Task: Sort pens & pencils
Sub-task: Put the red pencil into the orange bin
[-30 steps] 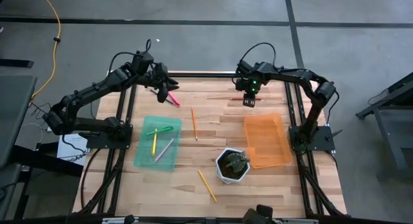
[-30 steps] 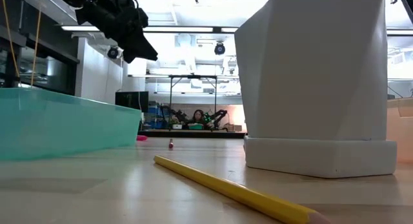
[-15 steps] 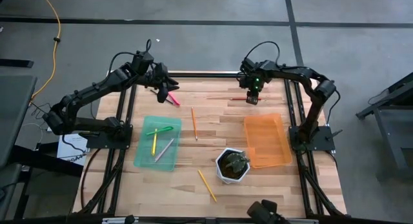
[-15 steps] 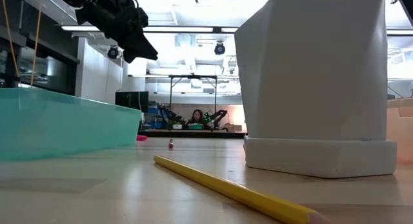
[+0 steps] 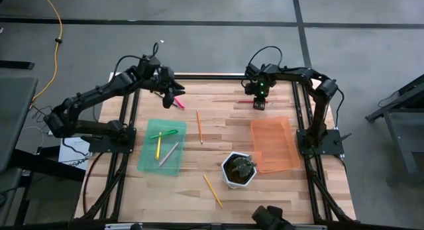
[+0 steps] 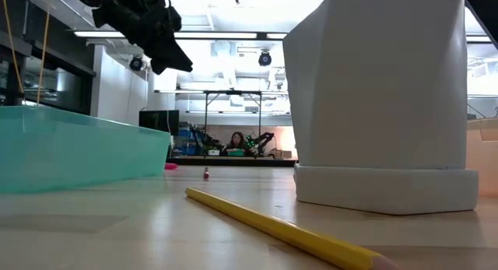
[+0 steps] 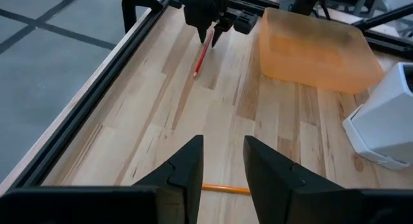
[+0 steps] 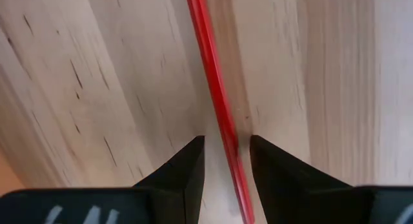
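My fingers [image 8: 187,166] are spread w/ a gap, close over the wood table [image 8: 97,69], & a red pencil [image 8: 216,101] runs straight btwn them, lying flat along the planks.

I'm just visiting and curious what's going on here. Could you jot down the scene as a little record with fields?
Table: wooden table
Green tray: holds three pens, green, yellow and grey
Orange tray: nothing seen in it
Pink pen: on the table beside the left gripper, which is open and holds nothing
Red pencil: on the table, lying between the fingers of the right gripper, not yet clamped
Other pencils: orange pencil mid-table, yellow pencil at the near edge
White pot: between the trays
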Controlling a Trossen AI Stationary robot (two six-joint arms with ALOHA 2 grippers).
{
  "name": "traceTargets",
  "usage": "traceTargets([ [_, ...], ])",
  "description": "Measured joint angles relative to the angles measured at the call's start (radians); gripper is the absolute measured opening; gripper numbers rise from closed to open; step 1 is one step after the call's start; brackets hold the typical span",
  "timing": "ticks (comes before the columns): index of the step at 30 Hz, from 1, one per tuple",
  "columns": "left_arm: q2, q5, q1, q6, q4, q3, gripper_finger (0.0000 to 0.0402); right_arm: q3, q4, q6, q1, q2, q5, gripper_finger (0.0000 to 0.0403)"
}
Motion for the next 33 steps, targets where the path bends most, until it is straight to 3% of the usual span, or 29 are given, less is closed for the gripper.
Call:
traceTargets([
  [21,0.0,-0.047,-0.041,-0.002,0.0,0.0,0.0097,0.001,0.037,0.064,-0.018,0.003,0.028,0.0085],
  [33,0.0,-0.047,-0.041,-0.003,0.0,0.0,0.0097,0.001,-0.004,0.053,-0.004,0.003,-0.05,0.0085],
])
